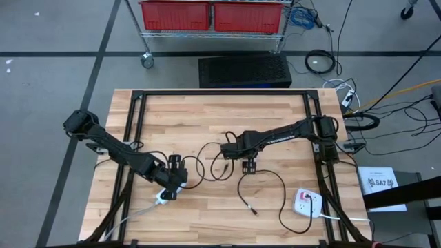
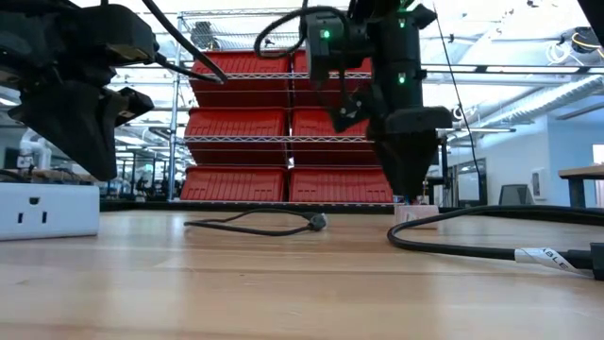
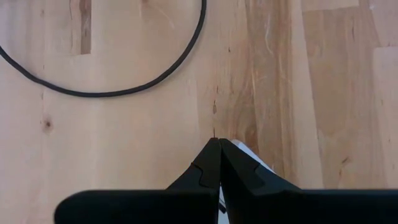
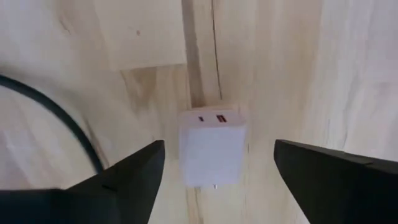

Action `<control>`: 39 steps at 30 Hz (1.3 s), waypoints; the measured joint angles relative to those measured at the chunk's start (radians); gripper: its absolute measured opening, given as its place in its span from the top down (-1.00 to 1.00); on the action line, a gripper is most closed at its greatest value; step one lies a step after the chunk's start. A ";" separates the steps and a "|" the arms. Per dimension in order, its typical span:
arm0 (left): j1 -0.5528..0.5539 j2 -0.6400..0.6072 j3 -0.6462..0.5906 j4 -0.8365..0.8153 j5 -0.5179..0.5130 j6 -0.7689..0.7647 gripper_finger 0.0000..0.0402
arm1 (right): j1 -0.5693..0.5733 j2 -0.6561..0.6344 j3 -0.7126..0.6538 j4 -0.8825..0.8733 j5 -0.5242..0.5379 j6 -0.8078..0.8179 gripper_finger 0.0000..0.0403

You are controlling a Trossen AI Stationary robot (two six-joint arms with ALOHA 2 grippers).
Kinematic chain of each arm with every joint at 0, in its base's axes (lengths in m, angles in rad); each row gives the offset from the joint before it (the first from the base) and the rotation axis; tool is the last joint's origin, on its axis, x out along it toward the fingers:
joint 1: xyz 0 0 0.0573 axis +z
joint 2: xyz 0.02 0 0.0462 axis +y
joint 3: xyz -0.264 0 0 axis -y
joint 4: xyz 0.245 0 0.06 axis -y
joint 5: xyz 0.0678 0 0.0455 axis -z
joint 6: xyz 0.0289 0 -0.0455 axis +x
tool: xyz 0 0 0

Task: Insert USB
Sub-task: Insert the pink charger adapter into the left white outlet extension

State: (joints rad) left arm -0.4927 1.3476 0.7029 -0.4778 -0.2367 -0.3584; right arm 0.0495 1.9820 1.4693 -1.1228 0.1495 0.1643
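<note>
The right gripper [image 4: 214, 165] is held wide open above the white charger [image 4: 213, 149]. The left gripper [image 3: 219, 152] is pressed fully closed over the table [image 1: 275, 117], beside a black cable [image 3: 124, 87].

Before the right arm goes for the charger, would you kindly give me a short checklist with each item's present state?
1. Right end effector open: ok, its fingers are spread.
2. White USB charger between the fingers: ok, centred on the table below.
3. Charger ports visible: ok, two slots show on its face.
4. Black cable clear of the charger: ok, it lies to one side.
5. Left end effector shut: ok, fingertips meet over something white.
6. USB plug in the left end effector: cannot tell.
</note>
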 joint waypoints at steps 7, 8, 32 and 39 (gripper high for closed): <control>0.000 0.000 0.000 -0.001 0.000 0.002 0.96 | -0.028 0.001 -0.058 0.067 -0.050 -0.038 -0.48; 0.000 0.000 0.000 0.000 0.000 0.002 0.96 | -0.030 0.001 -0.067 0.076 -0.049 -0.043 -0.48; -0.103 -0.288 0.070 -0.177 0.027 -0.133 0.98 | 0.007 -0.008 -0.153 0.270 -0.038 -0.056 0.21; -0.327 -0.277 0.053 -0.256 0.235 -0.480 0.98 | 0.066 -0.096 -0.156 0.445 -0.043 -0.042 0.21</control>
State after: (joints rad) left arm -0.8201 1.0706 0.7563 -0.7336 -0.0012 -0.8389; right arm 0.1154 1.8864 1.3132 -0.6774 0.1066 0.1223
